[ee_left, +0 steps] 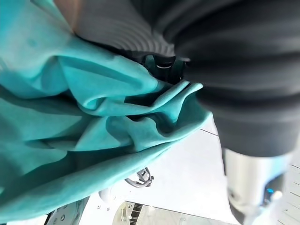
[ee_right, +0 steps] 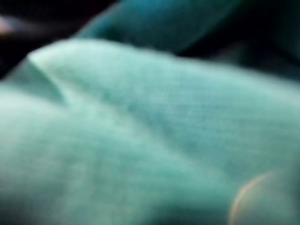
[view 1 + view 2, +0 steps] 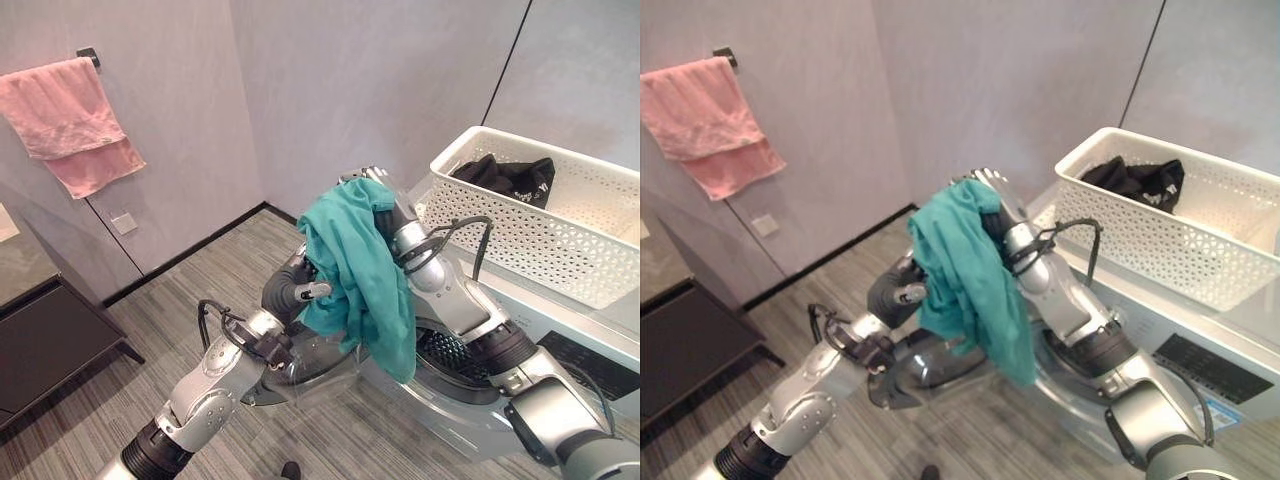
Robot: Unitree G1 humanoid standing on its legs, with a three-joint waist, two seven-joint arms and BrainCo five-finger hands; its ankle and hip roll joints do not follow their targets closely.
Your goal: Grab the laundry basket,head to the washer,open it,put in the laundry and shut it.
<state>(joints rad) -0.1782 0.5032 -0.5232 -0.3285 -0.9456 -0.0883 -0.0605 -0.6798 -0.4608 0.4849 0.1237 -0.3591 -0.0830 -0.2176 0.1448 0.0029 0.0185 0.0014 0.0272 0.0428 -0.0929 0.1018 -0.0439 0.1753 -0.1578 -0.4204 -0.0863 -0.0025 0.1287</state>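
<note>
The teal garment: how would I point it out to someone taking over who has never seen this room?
Start at the white washer with the white laundry basket on top. In front of its open door, the teal garment hangs draped over the raised right robot hand. It is the only teal cloth: the clothing in the basket is black, the wall towel pink.

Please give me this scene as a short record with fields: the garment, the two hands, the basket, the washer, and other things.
garment: teal cloth, draped over right hand, hanging above washer opening
right hand: raised, mostly under the cloth
left hand: against the cloth's lower edge
basket: white laundry basket on top of washer, dark clothes inside
washer: door open, drum visible
other: pink towel on wall
</note>
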